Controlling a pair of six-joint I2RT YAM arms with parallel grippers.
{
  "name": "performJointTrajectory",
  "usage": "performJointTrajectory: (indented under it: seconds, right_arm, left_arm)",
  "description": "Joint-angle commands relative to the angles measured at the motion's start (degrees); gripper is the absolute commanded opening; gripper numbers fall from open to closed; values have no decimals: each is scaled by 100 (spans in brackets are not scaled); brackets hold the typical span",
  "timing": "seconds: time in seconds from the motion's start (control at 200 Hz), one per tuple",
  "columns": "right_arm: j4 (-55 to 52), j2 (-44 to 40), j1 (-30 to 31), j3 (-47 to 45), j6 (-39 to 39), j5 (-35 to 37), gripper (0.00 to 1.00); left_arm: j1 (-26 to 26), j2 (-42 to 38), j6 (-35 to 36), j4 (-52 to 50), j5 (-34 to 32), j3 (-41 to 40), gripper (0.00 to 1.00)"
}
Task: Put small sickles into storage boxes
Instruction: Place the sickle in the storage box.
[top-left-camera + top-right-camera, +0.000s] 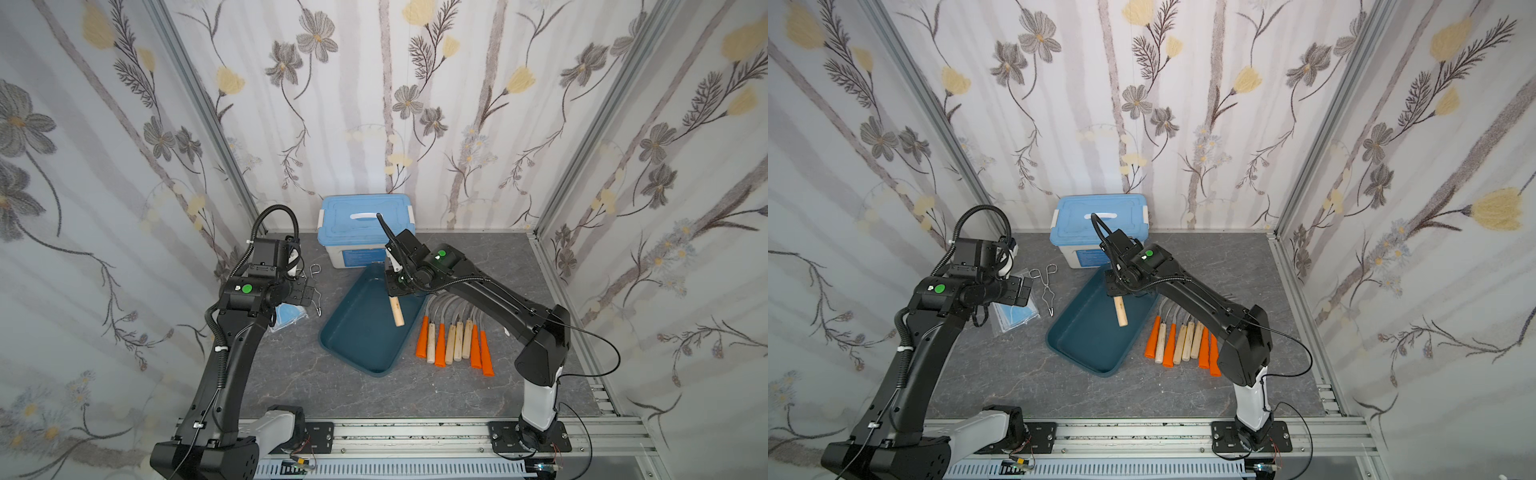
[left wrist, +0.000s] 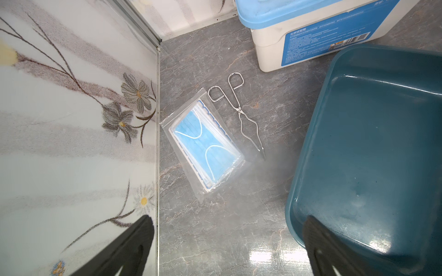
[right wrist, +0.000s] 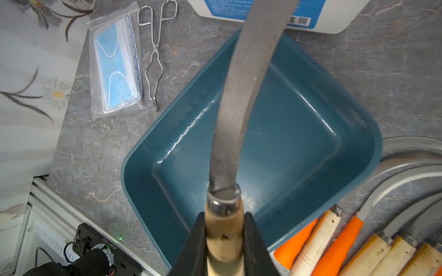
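Enclosure has three wall panels, all the same wallpaper: pale grey vertical stripes, grey and yellow flowers on dark stems. They are the back wall [image 1: 374, 104], the wall on the robot's left [image 1: 62, 208] and the wall on its right [image 1: 698, 249]. A bare aluminium post stands at each back corner — left post [image 1: 210, 120], right post [image 1: 598, 120]. The deck is a grey marble-look slab [image 1: 374, 399] with thin pale veins. At the front edge an aluminium extrusion rail [image 1: 415, 436] runs across, with a slotted white cable duct [image 1: 395, 469] below it. Light is even and shadows are soft — one glare patch [image 2: 265, 257] on the slab in the left wrist view.
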Motion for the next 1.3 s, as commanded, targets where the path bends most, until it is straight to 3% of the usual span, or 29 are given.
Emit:
performJointTrajectory:
  seconds: [0.0, 0.764, 1.069, 1.214, 1.294]
  right_arm:
    - [299, 295, 35, 119, 132, -353, 0]
    - [503, 1919, 202, 70, 122, -952, 0]
    - [561, 2150, 198, 89, 107, -969, 0]
    - [564, 2183, 202, 89, 108, -942, 9]
    - [560, 2179, 202, 89, 101, -926, 19]
  left_arm:
    - [4, -90, 22, 150, -65, -23, 100]
    - [4, -385, 92, -16, 26, -102, 100]
    - [4, -401, 92, -53, 80, -116, 100]
    - [4, -386, 96, -60, 89, -85, 100]
    - [5, -408, 101, -60, 71, -76, 100]
